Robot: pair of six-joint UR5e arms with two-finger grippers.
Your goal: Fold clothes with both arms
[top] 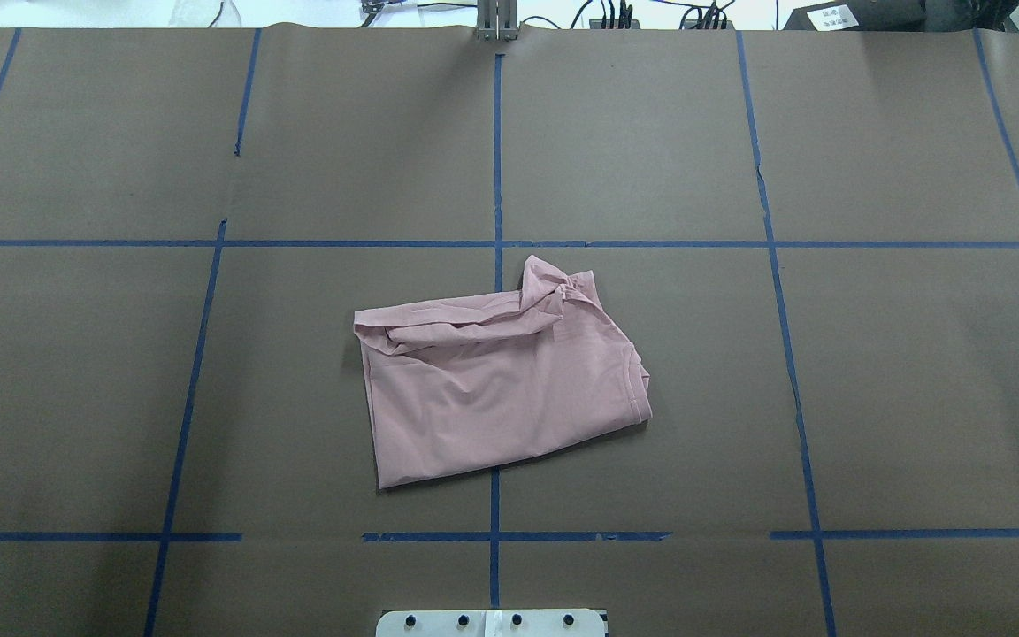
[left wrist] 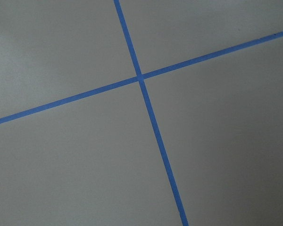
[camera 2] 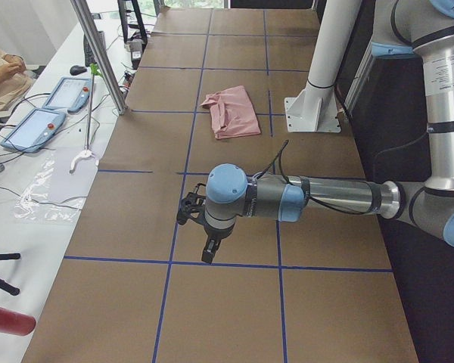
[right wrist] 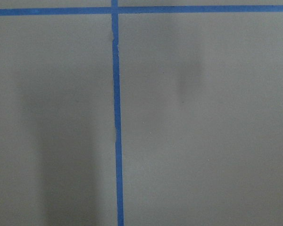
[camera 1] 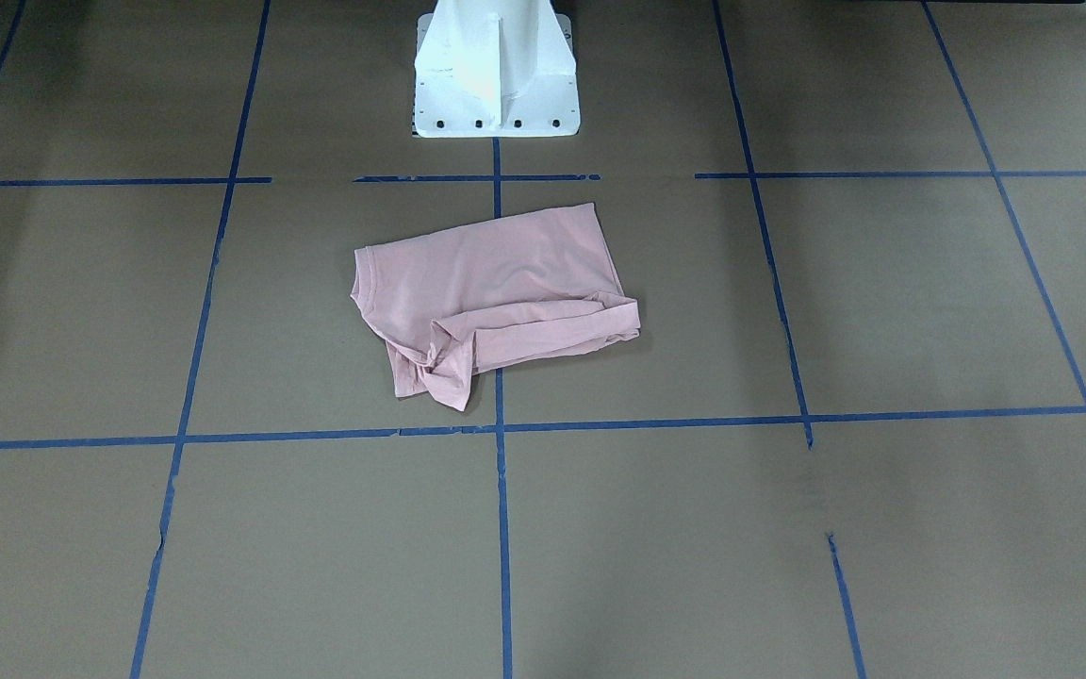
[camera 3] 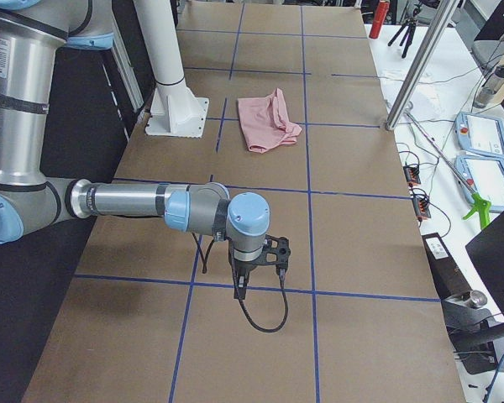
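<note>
The pale pink T-shirt (camera 1: pixel 496 292) lies folded into a rough rectangle at the middle of the brown table, in front of the white pedestal. It also shows in the overhead view (top: pixel 501 389). One long edge is rolled and a sleeve is bunched at a corner (top: pixel 558 287). The print is hidden. Both arms are away from the shirt. The left gripper (camera 2: pixel 206 246) hangs above the table's left end and the right gripper (camera 3: pixel 250 277) above its right end. They show only in the side views, so I cannot tell whether they are open or shut. The wrist views show only bare table.
Blue tape lines (top: pixel 496 243) divide the brown table into squares. The white pedestal base (camera 1: pixel 496 85) stands at the robot's side. A metal pole (camera 2: pixel 98 53), tablets (camera 2: pixel 32 127) and a person's arm are off the table's far edge.
</note>
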